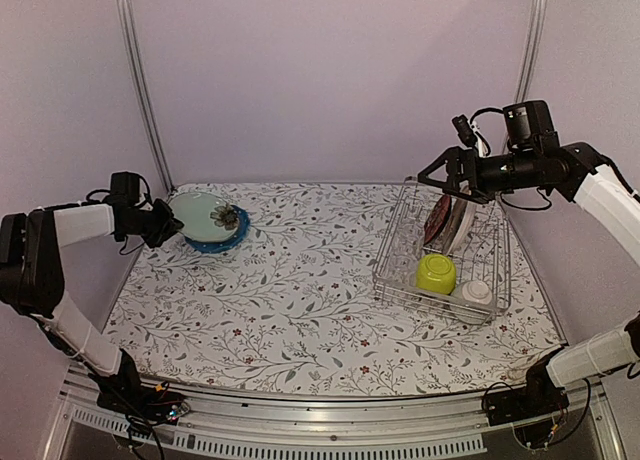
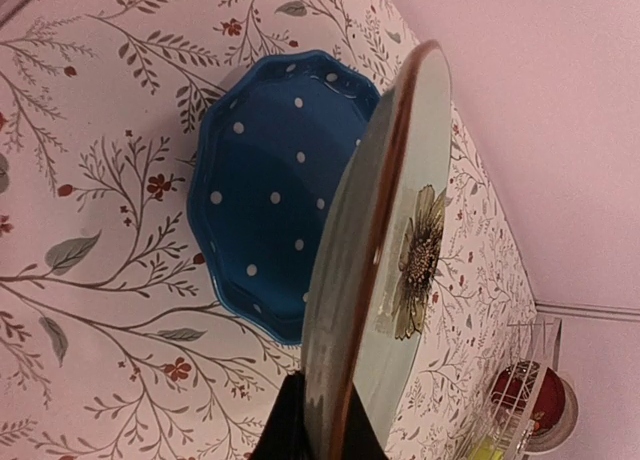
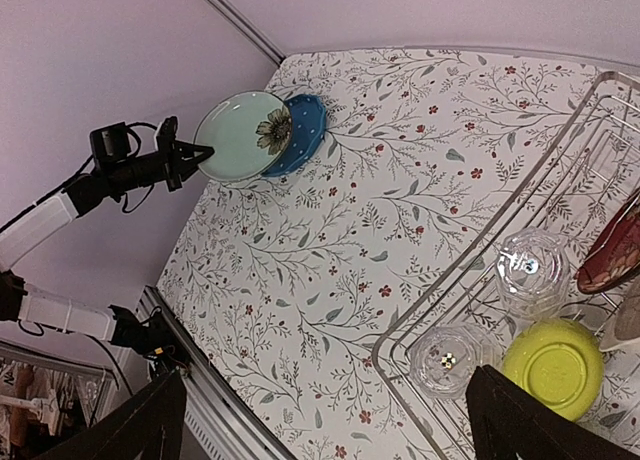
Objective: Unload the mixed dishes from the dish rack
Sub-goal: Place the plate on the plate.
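My left gripper (image 1: 170, 223) is shut on the rim of the pale blue-green plate (image 2: 400, 230) with a flower print. It holds the plate tilted on edge over a blue dotted dish (image 2: 270, 180) at the table's far left. The dish rack (image 1: 395, 235) stands at the right. In it are a red plate (image 1: 437, 220) upright beside a pale plate (image 1: 460, 225), a lime-green bowl (image 1: 436, 272) upside down, a small whitish bowl (image 1: 477, 292) and two clear glasses (image 3: 533, 270). My right gripper (image 1: 440, 175) hangs open above the rack's far end, touching nothing.
A floral cloth (image 1: 300, 300) covers the table between the blue dish and the rack. Metal frame posts (image 1: 140, 80) rise at the back corners, and a metal rail (image 1: 330, 420) runs along the near edge.
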{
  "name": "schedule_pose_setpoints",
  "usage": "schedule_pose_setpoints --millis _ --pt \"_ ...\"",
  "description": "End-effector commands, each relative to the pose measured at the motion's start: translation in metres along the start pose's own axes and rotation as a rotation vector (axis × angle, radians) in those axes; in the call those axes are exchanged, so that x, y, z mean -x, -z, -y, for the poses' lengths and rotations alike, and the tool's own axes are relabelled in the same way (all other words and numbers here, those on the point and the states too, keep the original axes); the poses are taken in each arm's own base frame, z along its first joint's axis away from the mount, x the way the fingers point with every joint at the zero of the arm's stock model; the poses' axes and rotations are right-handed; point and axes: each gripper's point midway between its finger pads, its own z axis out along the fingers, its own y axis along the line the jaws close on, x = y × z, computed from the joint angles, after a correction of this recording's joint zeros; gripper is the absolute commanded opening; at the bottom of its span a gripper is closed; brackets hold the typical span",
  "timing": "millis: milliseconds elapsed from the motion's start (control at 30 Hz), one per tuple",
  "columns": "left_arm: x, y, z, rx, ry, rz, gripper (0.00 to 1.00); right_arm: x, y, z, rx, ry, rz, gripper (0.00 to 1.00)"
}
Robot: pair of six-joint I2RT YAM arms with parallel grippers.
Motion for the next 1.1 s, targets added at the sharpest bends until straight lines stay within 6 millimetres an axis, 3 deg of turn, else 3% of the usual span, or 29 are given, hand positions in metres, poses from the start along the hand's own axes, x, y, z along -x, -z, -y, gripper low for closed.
schedule_pose_setpoints --millis 0,600,800,1067 --pt "0.014 0.002 0.018 -0.089 -0.025 0.037 0.00 -0.003 0.003 0.003 -0.012 0.010 -0.003 0.99" --pt "0.011 -0.013 0.010 -0.089 -0.006 0.004 0.00 -0.006 -0.001 0.005 -0.010 0.014 -0.018 0.99" --pt "0.011 -0.029 0.013 -0.124 0.034 -0.030 0.00 -0.005 -0.004 0.006 -0.007 0.009 -0.024 0.99" --pt "0.025 -0.044 0.021 -0.171 0.048 -0.016 0.00 -0.006 -0.007 0.006 -0.004 0.005 -0.031 0.99"
